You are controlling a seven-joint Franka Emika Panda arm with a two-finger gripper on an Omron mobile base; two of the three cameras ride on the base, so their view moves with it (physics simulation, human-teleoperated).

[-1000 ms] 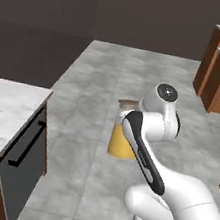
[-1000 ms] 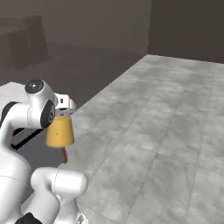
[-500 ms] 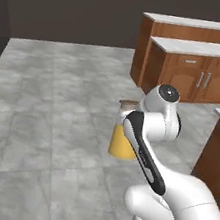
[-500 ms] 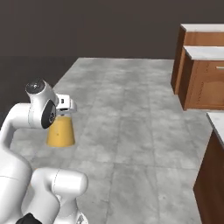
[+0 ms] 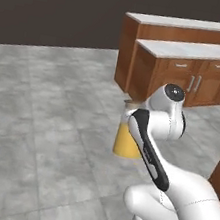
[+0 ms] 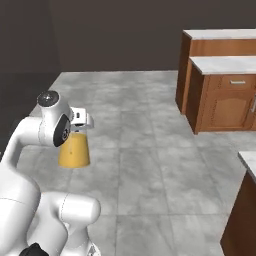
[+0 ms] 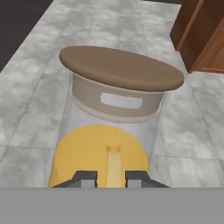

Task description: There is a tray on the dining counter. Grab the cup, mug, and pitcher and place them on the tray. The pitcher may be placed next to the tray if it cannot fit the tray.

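From the left base view, the pitcher [image 5: 128,140] hangs at my wrist above the grey floor [image 5: 39,120], with the dining counter [image 5: 197,26] far behind. The right base view shows its orange cone [image 6: 74,149] below my claw [image 6: 80,124]. In the hand view, my claw [image 7: 111,176] is clamped narrowly on the pitcher's glass [image 7: 114,127]; I judge a sharp turn could swing or slip it.

Looks like a home kitchen from my seat at the controls.

Ahead and right of the gripper I see brown wood cabinets [image 5: 188,79] with drawers, metal handles and white marble tops [image 6: 227,64], a taller wood-panelled counter [image 5: 187,24] behind them, and grey stone floor tiles [image 6: 145,135] below.
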